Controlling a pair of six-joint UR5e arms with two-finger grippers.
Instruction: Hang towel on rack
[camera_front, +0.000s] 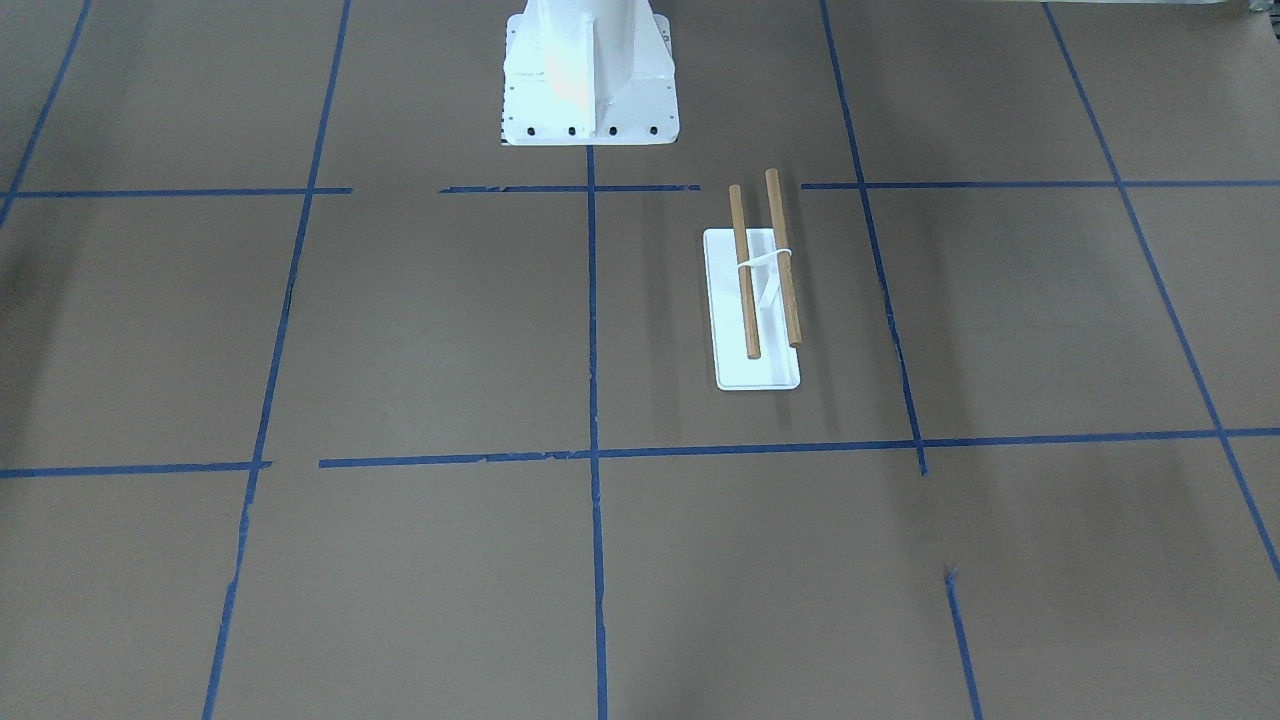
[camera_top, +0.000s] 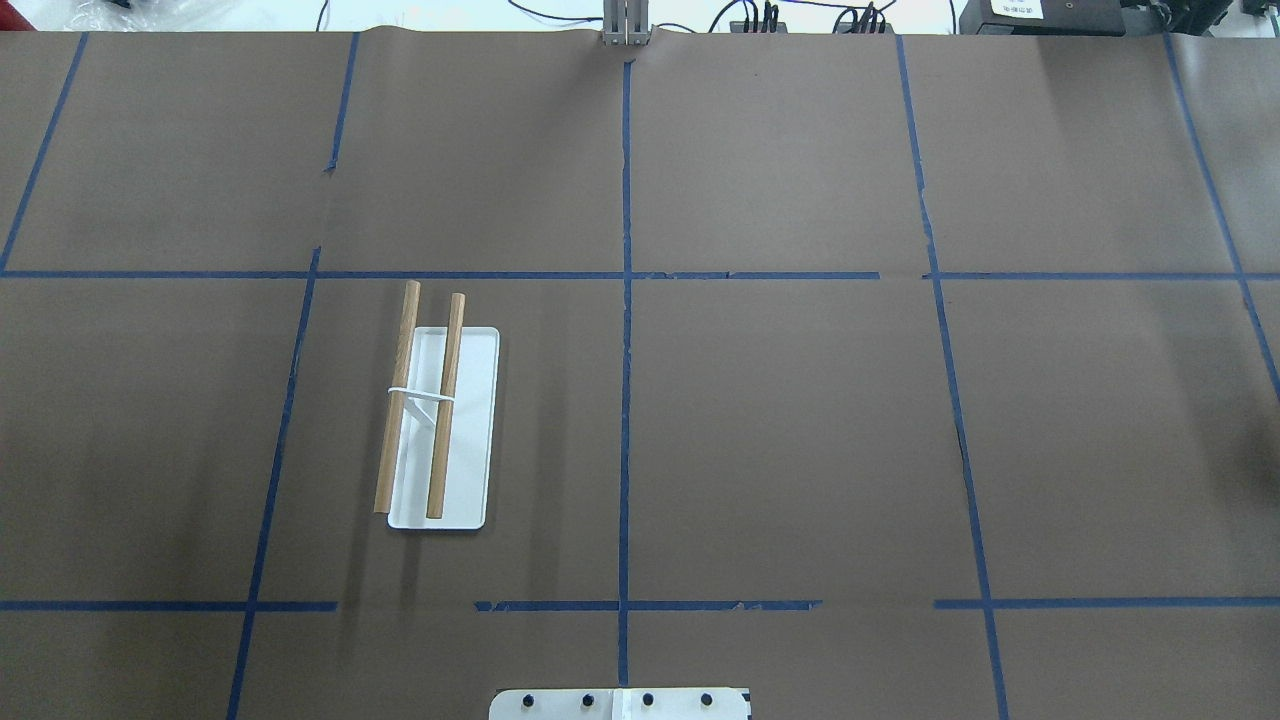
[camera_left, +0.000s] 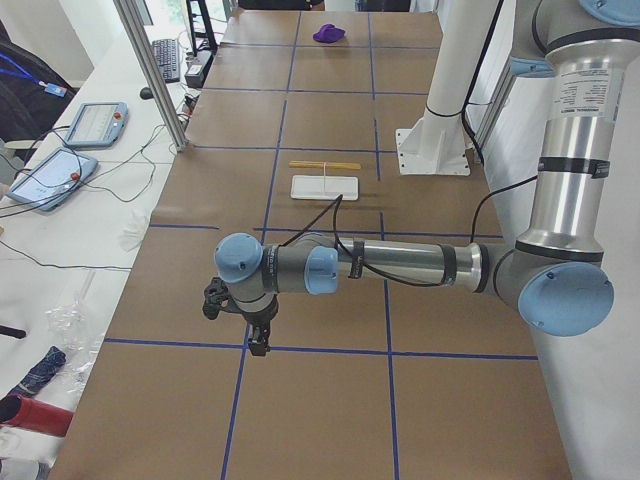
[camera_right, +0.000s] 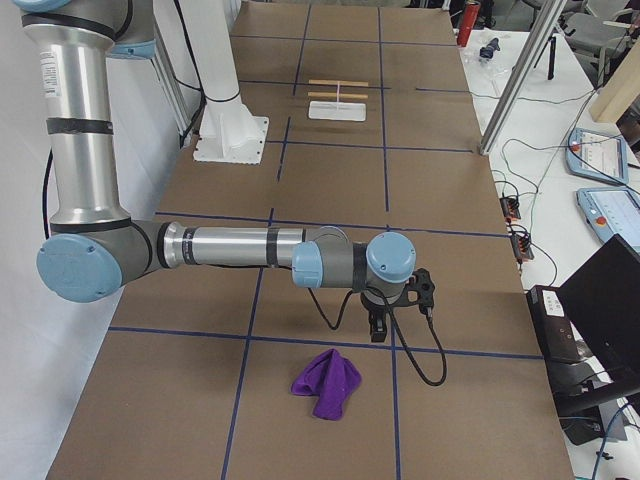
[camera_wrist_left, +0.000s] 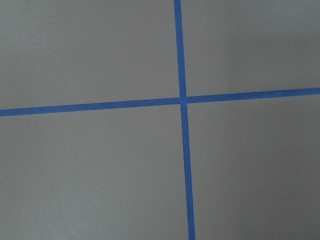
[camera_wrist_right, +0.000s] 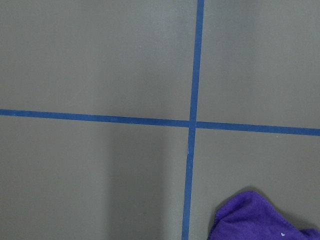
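On the desk's right end: purple towel lies crumpled in a heap on the brown desk.
Right jaws: carried on the right arm, pointing down near the towel but apart from it. The towel shows only in the lower right corner of the right wrist view. They are wide open.
Left jaws: carried on the left arm, pointing down over a blue tape crossing at the opposite end, well apart from the towel. They are wide open.
Rack: upright on the desk's left half, wooden rods parallel, well apart from the towel.
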